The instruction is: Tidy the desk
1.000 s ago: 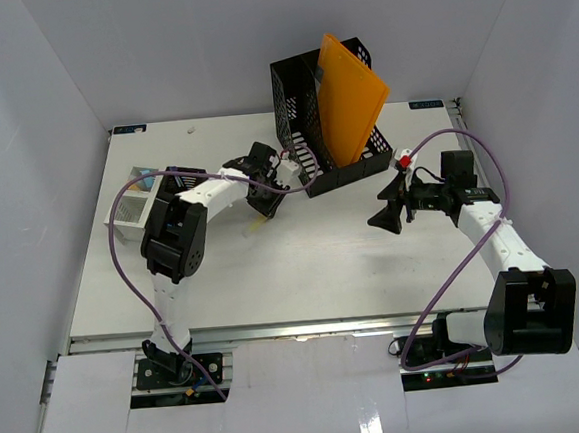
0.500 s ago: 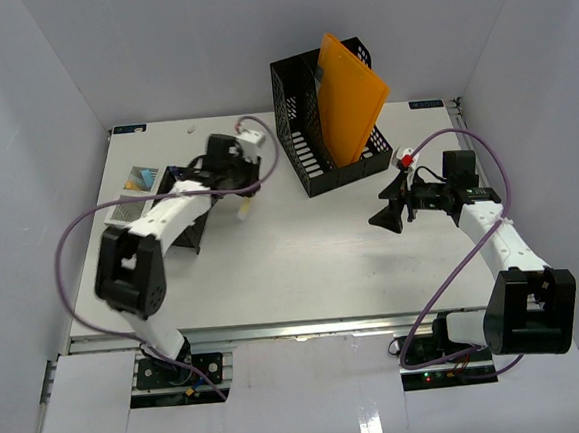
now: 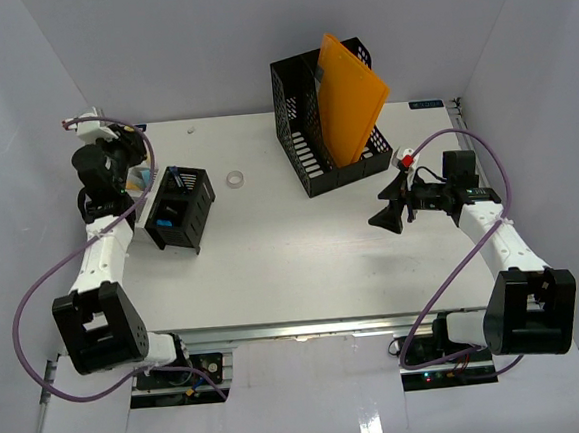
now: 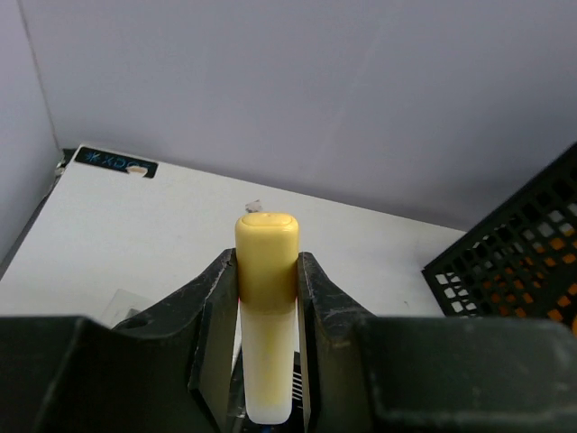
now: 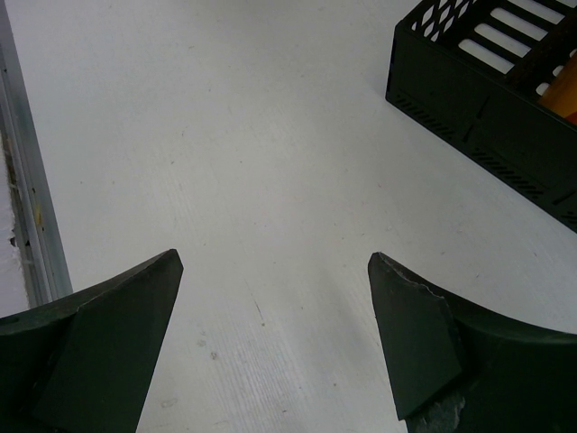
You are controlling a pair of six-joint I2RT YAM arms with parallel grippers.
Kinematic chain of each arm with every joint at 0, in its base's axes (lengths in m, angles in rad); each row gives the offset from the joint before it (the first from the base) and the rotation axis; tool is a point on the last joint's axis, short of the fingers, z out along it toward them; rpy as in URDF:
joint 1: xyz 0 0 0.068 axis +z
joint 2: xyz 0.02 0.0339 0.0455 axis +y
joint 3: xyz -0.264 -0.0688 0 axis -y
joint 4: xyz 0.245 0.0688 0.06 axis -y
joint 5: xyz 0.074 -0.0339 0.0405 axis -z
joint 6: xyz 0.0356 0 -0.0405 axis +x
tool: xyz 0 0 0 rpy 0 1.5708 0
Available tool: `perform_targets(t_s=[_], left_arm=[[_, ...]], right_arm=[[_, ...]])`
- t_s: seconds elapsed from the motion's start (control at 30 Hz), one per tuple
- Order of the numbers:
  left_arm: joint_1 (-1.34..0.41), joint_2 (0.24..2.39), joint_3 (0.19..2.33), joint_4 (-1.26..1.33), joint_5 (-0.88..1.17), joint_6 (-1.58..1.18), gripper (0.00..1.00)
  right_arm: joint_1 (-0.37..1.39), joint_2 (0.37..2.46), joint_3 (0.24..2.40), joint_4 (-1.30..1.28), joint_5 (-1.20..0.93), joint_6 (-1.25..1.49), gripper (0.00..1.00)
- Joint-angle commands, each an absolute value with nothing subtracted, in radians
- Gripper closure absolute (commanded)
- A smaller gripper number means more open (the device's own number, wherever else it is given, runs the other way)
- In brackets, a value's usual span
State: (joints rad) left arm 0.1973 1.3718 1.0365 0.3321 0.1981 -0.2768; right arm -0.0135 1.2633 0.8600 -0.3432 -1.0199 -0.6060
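**Left gripper** (image 4: 268,263). The fingers (image 4: 213,311) are closed to a narrow gap and clamp a yellow-capped stick (image 4: 267,343). The stick lies lengthwise between the pads, and its cap projects past the tips. The stick touches nothing else. Judgement: it is held clear of the desk (image 3: 303,266) so it can be moved to a container. The likeliest one is the small black mesh cup (image 3: 180,207), which stands just right of these fingers in the top view.

**Loose items.** A small ring (image 3: 233,180) lies flat on the desk, right of the cup and well apart from both sets of fingers. Judgement: it is not yet sorted. Further right, the black mesh file holder (image 3: 315,154) stands upright so that the orange folder (image 3: 352,96) can lean inside it.

**Right gripper** (image 5: 272,262). The fingers (image 5: 117,316) are spread wide. They hold nothing and touch nothing. Only bare desk shows between them, and a corner of the file holder sits ahead of the right-hand finger. Judgement: this arm is on standby, ready for a pick.

The desk lies beneath both grippers.
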Motion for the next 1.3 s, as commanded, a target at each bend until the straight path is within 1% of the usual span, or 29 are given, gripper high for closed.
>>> perform_targets(t_s=[0.0,0.2,0.4,0.83,0.93,1.1,1.17,1.2,1.23,1.27], left_arm=[[0.241,1.419,1.033,0.431,0.187,-0.302,1.00],[0.262,1.463,1.026,0.511,0.103,-0.279,1.00],[0.264,1.520,1.004,0.541,0.098,-0.271,1.00],[0.291,1.559,0.932,0.578,0.114,-0.256,1.00],[0.291,1.571,0.923,0.578,0.118,-0.248,0.99],[0.291,1.590,0.920,0.582,0.152,-0.250,0.94],[0.291,1.592,0.919,0.581,0.160,-0.251,0.86],[0.291,1.593,0.915,0.580,0.168,-0.253,0.79],[0.291,1.594,0.910,0.578,0.175,-0.255,0.70],[0.291,1.592,0.905,0.575,0.181,-0.255,0.53]], right_arm=[[-0.018,1.259,0.861,-0.350,-1.043,-0.611,0.10],[-0.018,1.270,0.864,-0.353,-1.039,-0.612,0.10],[-0.019,1.277,0.867,-0.352,-1.037,-0.612,0.10],[-0.020,1.285,0.865,-0.353,-1.036,-0.612,0.10],[-0.023,1.285,0.864,-0.353,-1.040,-0.612,0.10],[-0.023,1.287,0.864,-0.353,-1.044,-0.613,0.10],[-0.025,1.287,0.864,-0.354,-1.043,-0.614,0.10],[-0.025,1.287,0.865,-0.354,-1.043,-0.614,0.10],[-0.024,1.287,0.865,-0.354,-1.043,-0.614,0.10],[-0.024,1.287,0.865,-0.354,-1.043,-0.615,0.10]])
